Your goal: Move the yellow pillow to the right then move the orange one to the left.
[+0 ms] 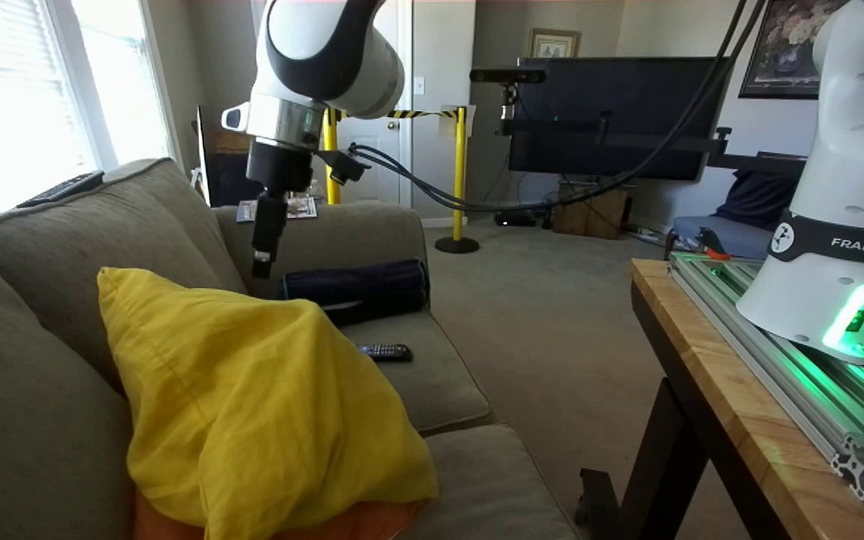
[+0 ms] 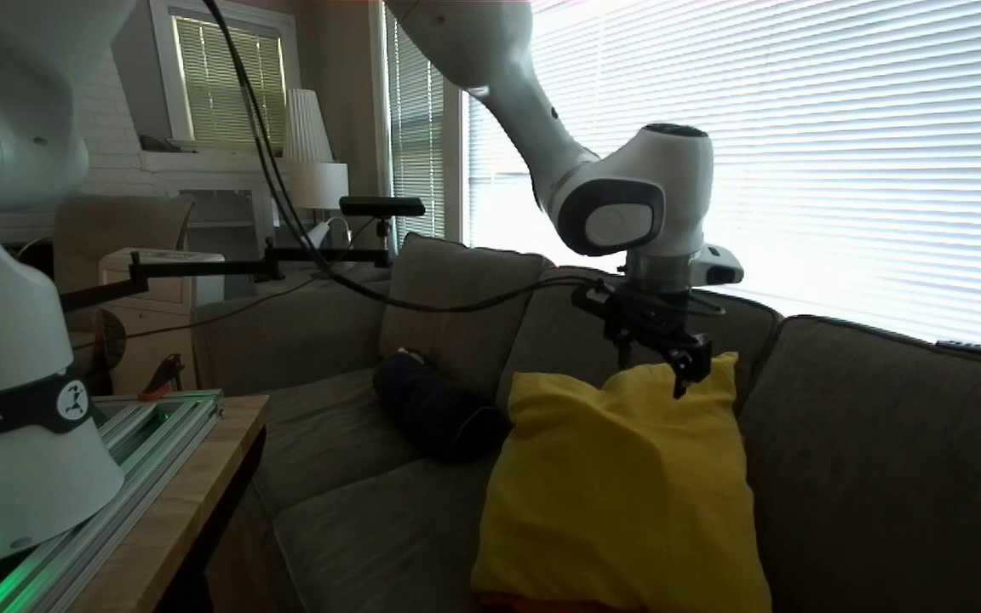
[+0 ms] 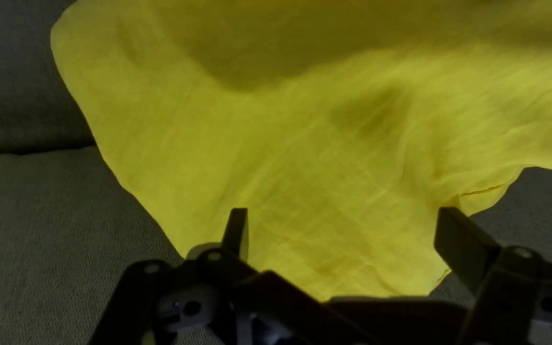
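Yellow pillow (image 3: 304,153), over the orange one (image 1: 361,523) on the sofa (image 1: 477,480), has its six-o'clock end framed by my spread, empty claw (image 3: 343,225) in the wrist view, so I should sink squarely, pinching deep without snagging orange.

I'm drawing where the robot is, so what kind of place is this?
It looks like a living room, probably in somebody's home: there's a big couch, a large TV and a remote lying on the couch.
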Tool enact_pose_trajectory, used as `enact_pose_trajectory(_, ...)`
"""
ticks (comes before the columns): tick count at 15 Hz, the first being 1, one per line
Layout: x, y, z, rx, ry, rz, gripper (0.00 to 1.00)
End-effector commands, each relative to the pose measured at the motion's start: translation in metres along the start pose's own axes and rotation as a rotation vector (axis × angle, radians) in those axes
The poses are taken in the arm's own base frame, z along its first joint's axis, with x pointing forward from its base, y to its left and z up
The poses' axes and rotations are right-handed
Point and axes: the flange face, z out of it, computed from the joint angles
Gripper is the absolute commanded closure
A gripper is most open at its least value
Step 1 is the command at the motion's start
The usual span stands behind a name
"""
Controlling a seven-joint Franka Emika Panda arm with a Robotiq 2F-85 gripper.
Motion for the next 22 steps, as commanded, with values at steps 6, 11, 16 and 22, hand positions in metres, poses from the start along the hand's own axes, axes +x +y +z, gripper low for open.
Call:
enact_pose_trajectory(6, 0.001, 0.006, 0.060, 0.026, -0.047, 0.116, 0.00)
enact_pose_trajectory(11, -0.001, 0.005, 0.077, 0.045, -0.067, 0.133, 0.31)
enact_pose_trajectory(16, 0.003, 0.007, 0.078, 0.053, -0.070, 0.133, 0.66)
enact_pose_trajectory(22, 0.005, 0.008, 0.077, 0.064, -0.074, 0.132, 1.00)
